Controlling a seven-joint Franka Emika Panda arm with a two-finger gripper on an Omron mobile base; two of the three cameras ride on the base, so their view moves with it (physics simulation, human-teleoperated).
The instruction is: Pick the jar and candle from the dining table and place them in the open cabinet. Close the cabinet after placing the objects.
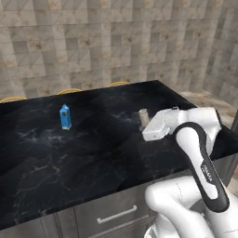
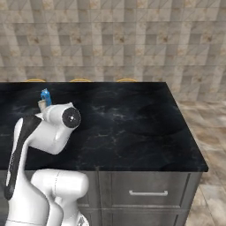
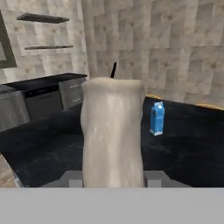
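The candle [image 1: 143, 115] [image 3: 113, 131], a cream-beige pillar with a dark wick, stands upright near the right part of the black marble dining table [image 1: 69, 162] [image 2: 132, 128]. My gripper [image 1: 146, 127] [image 3: 113, 180] reaches it from the near right. In the hand view both fingertips [image 3: 73, 178] sit flush against the candle's lower sides, shut on it. Its base is hidden behind my hand, so I cannot tell if it rests on the slab. A sliver of the candle [image 2: 41, 104] peeks out behind my arm. The jar and the cabinet are out of view.
A blue carton [image 1: 65, 116] [image 2: 45, 96] [image 3: 157, 118] stands farther left on the slab. Yellow chair backs [image 1: 69, 90] [image 2: 80, 80] line the far edge. Grey drawer fronts with silver handles [image 1: 116, 214] [image 2: 148, 193] sit below the near edge. A far counter [image 3: 43, 100] and wall shelves [image 3: 43, 18] lie beyond.
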